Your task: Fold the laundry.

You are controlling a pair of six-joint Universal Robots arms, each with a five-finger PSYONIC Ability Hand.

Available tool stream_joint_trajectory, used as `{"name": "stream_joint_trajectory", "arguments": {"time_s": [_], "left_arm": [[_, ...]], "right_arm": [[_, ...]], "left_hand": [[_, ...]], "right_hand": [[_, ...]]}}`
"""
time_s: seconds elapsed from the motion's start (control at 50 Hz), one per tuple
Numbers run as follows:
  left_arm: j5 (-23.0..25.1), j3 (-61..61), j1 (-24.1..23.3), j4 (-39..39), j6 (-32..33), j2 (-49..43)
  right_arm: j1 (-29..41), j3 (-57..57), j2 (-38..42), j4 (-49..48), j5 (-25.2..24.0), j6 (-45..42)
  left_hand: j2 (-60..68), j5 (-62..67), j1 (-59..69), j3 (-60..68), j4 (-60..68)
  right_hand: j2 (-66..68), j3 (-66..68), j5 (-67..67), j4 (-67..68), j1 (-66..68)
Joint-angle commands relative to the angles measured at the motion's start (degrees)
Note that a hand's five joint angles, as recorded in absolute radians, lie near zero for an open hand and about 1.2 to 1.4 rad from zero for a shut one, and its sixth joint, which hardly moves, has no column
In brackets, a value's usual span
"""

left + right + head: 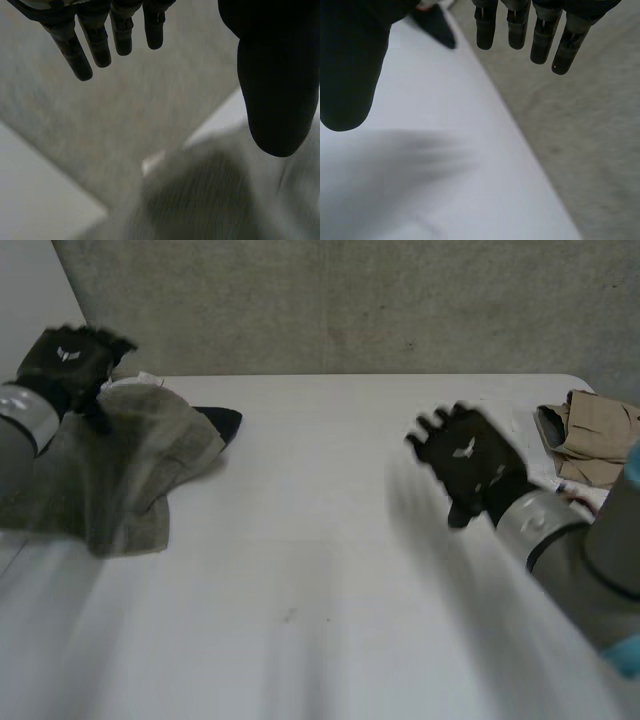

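Things lay at two spots on the white surface [330, 540]: we saw an olive towel [120, 475] rumpled at 9 o'clock, a dark cloth [222, 421] poking out at its 2 o'clock side, and a crumpled brown paper bag at 2 o'clock. The left robot hand [68, 358] was at the towel's 11 o'clock corner, fingers straight and wide, holding nothing; the right robot hand [468, 462] hung equally wide near 3 o'clock, above bare surface

Setting: robot test lab. Plain white counter [330, 540], rough grey backdrop [350, 300], grey-jointed left arm [22, 425] and right arm [565, 545] over it.
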Motion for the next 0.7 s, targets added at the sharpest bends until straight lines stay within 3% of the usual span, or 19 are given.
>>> {"name": "stream_joint_trajectory", "arguments": {"time_s": [0.02,0.12,0.14,0.18,0.3,0.42,0.54,0.58,0.68,0.7], "left_arm": [[0.2,4.8,2.5,-1.3,9.5,-12.4],[-0.2,7.1,2.5,-0.6,10.8,-16.8],[-0.2,7.9,1.9,-0.3,10.6,-18.3],[-0.5,8.4,1.4,0.1,10.7,-18.9],[-4.3,4.1,-4.4,6.0,8.1,-12.7],[-5.9,-5.6,-12.0,12.7,-4.0,3.8],[-5.6,-11.1,-23.2,9.7,-14.4,12.9],[-5.5,-12.2,-26.2,8.6,-16.6,12.7],[-5.7,-12.6,-39.3,6.2,-23.0,6.8],[-5.7,-12.4,-40.9,5.9,-23.5,5.5]], "right_arm": [[1.0,2.1,1.1,2.0,0.3,0.0],[0.5,2.3,3.0,2.1,0.5,0.0],[0.4,2.3,3.0,2.1,0.6,0.0],[0.4,2.5,3.1,2.1,0.6,0.0],[0.2,3.0,3.1,2.1,0.6,0.0],[0.1,2.6,2.7,2.0,0.6,0.0],[-0.5,1.3,2.4,1.8,2.3,1.6],[-1.1,0.6,2.3,1.9,3.6,2.9],[-2.8,-0.7,1.4,1.9,5.9,6.6],[-3.1,-0.9,1.3,1.9,6.0,6.9]], "left_hand": [[0.2,-0.8,1.4,-0.3,0.1],[15.3,14.3,16.5,14.8,15.2],[42.0,41.0,43.2,41.5,41.9],[68.4,67.4,69.5,67.9,68.3],[68.5,67.5,69.7,68.0,68.4],[68.5,67.5,69.7,68.0,68.4],[68.5,67.5,69.7,68.0,68.4],[68.5,67.5,69.7,68.0,68.4],[68.5,67.5,69.7,68.0,68.4],[57.9,56.9,59.0,57.4,57.8]], "right_hand": [[-2.7,-1.9,-3.7,-3.4,-1.6],[-2.7,-1.9,-3.7,-3.4,-1.6],[-2.7,-1.9,-3.7,-3.4,-1.6],[-2.7,-1.9,-3.7,-3.4,-1.6],[-2.7,-1.9,-3.7,-3.4,-1.6],[-2.7,-1.9,-3.7,-3.4,-1.6],[-2.7,-1.9,-3.7,-3.4,-1.6],[-2.7,-1.9,-3.7,-3.4,-1.6],[-2.7,-1.9,-3.7,-3.4,-1.6],[-2.7,-1.9,-3.7,-3.4,-1.6]]}}
